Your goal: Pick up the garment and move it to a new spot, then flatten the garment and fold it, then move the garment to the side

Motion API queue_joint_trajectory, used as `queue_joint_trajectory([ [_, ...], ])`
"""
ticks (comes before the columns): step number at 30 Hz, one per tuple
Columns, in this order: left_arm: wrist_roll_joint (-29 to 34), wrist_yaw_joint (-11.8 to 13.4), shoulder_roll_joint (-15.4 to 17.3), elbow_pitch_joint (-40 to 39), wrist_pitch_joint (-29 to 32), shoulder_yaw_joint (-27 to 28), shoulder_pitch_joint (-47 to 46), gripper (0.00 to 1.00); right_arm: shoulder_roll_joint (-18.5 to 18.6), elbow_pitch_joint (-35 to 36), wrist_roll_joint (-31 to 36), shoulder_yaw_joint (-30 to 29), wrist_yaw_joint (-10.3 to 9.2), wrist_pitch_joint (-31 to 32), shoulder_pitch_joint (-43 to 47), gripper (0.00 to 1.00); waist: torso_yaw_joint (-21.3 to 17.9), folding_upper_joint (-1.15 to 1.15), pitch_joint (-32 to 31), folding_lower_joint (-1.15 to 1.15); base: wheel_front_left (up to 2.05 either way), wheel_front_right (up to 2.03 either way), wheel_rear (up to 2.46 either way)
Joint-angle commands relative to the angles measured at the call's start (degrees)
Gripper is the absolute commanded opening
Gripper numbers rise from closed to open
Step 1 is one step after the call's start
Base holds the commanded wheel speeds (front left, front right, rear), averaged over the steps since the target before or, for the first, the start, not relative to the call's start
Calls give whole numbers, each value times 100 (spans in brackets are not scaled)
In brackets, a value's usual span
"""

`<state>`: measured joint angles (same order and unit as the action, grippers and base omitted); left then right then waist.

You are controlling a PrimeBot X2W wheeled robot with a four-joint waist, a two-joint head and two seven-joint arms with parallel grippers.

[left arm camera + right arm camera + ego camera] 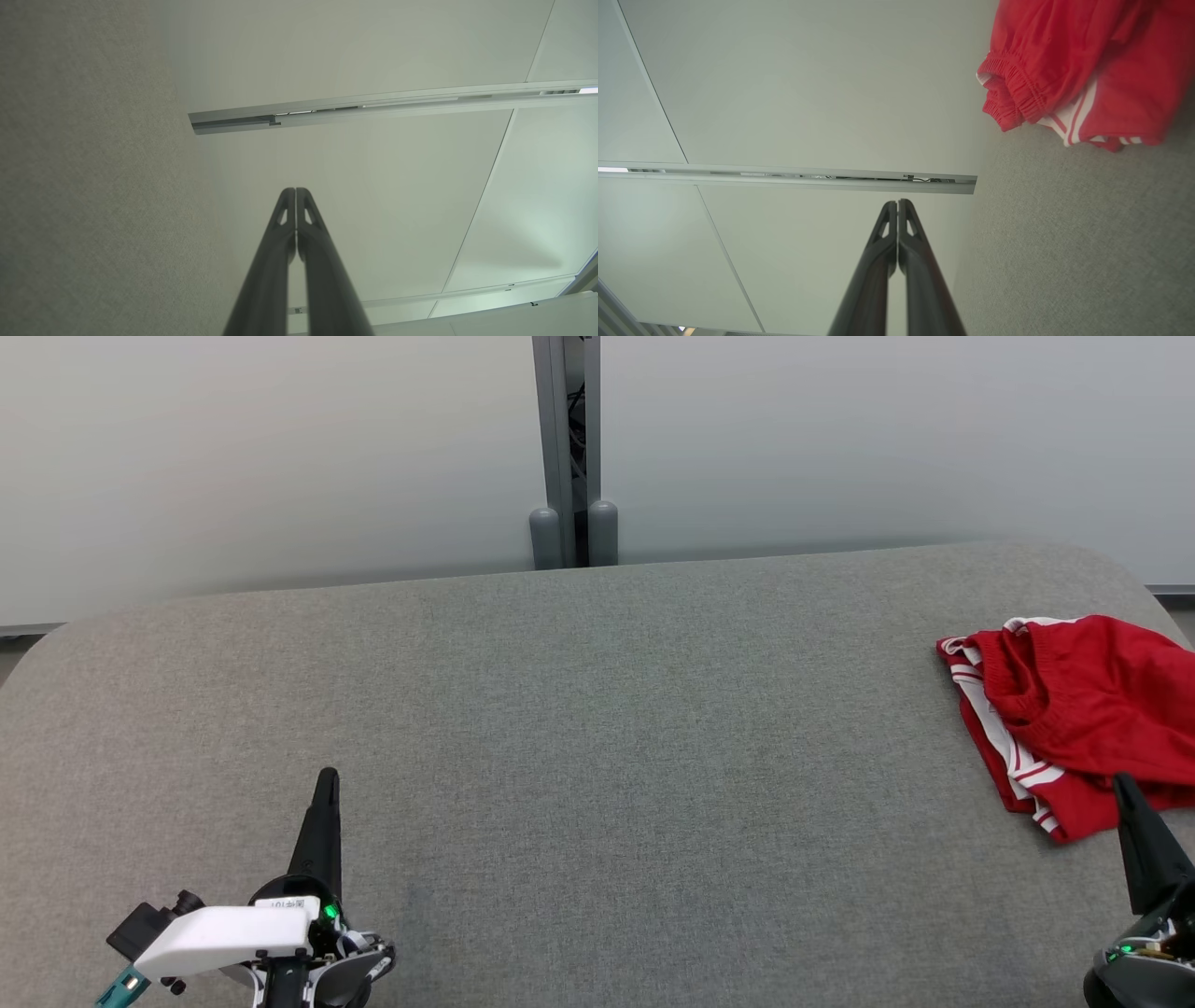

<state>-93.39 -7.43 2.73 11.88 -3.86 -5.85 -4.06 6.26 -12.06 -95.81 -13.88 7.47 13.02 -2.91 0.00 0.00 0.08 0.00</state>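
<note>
Left end effector was closed tight and empty, low at the near left of the tabletop, well apart from the work. Right end effector was likewise closed on nothing, its tip just beside the near edge of the garment; its wrist view showed the fingers pointing past the cloth, not touching. Garment, red with white stripes, lay loosely doubled at the tabletop's right side. Judgement: both stood clear, leaving the cloth undisturbed; whether folding was finished could not be told.
</note>
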Motion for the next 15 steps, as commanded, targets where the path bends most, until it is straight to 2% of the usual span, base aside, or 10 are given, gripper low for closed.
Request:
queue_joint_trajectory([
  [1,-33,-23,27,-13,7,9,-108,0,42,14,-4,-8,4,25,-12,0,0,0,0,0,0,0,0],
  [15,-33,-23,27,-13,7,9,-108,0,8,7,44,-48,4,53,-23,0,0,0,0,0,0,0,0],
])
